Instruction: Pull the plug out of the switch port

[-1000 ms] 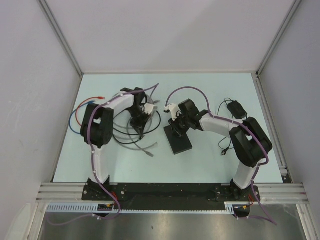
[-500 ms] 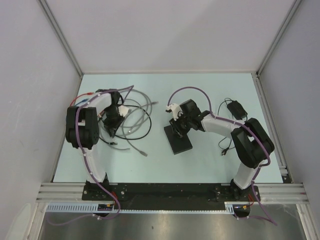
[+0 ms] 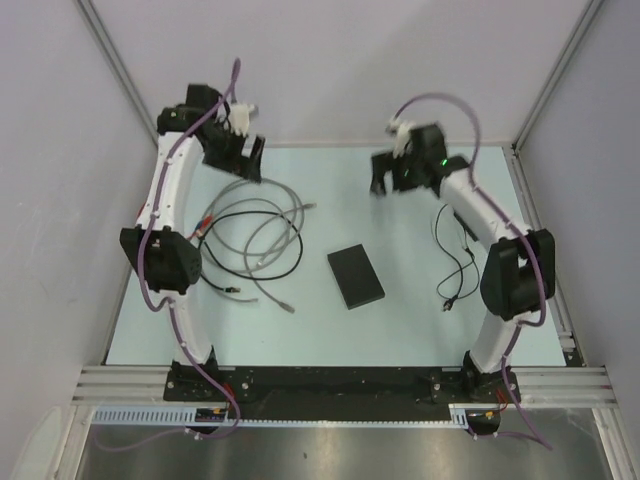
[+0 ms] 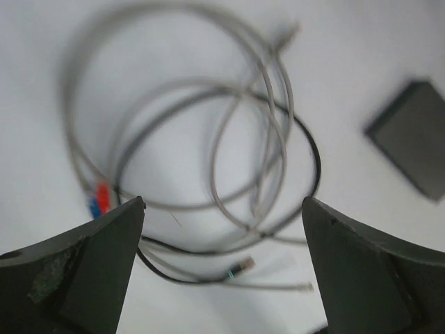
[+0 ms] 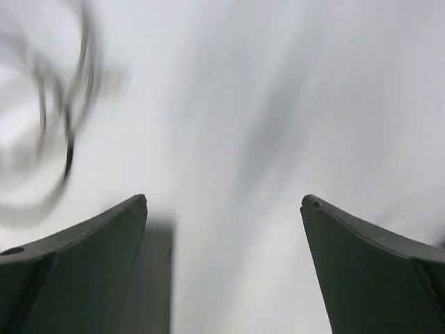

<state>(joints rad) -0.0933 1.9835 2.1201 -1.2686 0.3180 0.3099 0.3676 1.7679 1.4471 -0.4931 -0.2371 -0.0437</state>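
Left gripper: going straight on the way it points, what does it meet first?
Probably the cable coil, centred in the wrist view between the open fingers of the left gripper; the switch lies off to the side. Depth is unclear.

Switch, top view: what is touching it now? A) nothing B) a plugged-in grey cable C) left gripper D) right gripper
A: the switch lies alone, the cables coiled to its left, the left gripper and right gripper both up near the far edge, away from it.
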